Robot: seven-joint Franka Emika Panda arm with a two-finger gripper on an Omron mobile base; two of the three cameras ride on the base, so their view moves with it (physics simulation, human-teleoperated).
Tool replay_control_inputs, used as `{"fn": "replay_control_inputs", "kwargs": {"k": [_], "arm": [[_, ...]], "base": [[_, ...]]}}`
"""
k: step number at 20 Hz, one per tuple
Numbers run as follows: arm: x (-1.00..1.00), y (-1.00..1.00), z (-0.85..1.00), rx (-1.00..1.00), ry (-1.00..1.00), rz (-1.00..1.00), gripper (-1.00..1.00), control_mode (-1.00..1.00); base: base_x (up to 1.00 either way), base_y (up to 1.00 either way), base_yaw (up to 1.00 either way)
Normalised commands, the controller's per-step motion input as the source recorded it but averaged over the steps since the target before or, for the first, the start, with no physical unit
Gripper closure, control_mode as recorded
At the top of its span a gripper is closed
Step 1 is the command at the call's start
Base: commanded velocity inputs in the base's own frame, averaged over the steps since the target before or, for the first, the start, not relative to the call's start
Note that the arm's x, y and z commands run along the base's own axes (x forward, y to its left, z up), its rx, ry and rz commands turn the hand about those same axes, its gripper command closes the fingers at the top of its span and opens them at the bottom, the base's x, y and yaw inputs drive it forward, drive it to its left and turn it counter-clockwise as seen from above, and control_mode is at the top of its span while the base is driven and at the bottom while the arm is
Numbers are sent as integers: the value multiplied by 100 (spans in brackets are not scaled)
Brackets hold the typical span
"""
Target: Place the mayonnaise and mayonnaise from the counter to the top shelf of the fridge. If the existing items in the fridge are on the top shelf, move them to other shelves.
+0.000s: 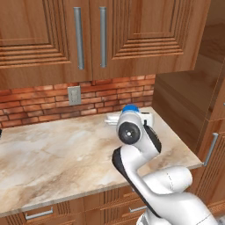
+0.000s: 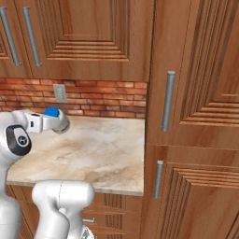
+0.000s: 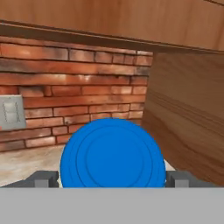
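a beige marble-veined bench [image 1: 57, 154] runs along a red brick back wall [image 1: 39, 103], with wooden cabinets [image 1: 52, 35] hung above it and a tall wooden cabinet [image 2: 196, 116] closing off its right end. nearest in the base views, the white arm rises over the front edge of the bench and reaches toward the back right corner.

there the pincer [image 3: 112, 178] stands wide, one dark finger tip [image 3: 43, 178] on each side of a mayonnaise jar [image 3: 113, 153], close against the lid's rim. whether the tips actually press on the jar cannot be told, since the bottom of the hand view cuts them off.

from the hand the jar shows as a round bright blue lid with faint raised rings; its body is hidden beneath the lid. in the left base view only a sliver of blue lid [image 1: 130, 108] shows above the arm's round dark joint, with the white hand around it. in the right base view the blue lid [image 2: 51, 112] and a bit of pale body peek out past the end of the hand, near the back edge of the bench. whether the jar rests on the bench or is lifted cannot be made out.

beyond it, a grey wall socket [image 1: 74, 95] is set in the brick.
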Motion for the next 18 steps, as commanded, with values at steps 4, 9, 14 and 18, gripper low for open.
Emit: {"fn": "replay_control_inputs", "kwargs": {"k": [4,9,14,18], "arm": [[-76,9,100,0,3,0,100,-100],[-89,11,98,1,2,0,100,-100],[-85,0,54,7,0,0,100,-100],[-48,0,7,10,-1,-2,100,-100]], "base": [[0,0,0],[0,0,0],[0,0,0],[0,0,0]]}}
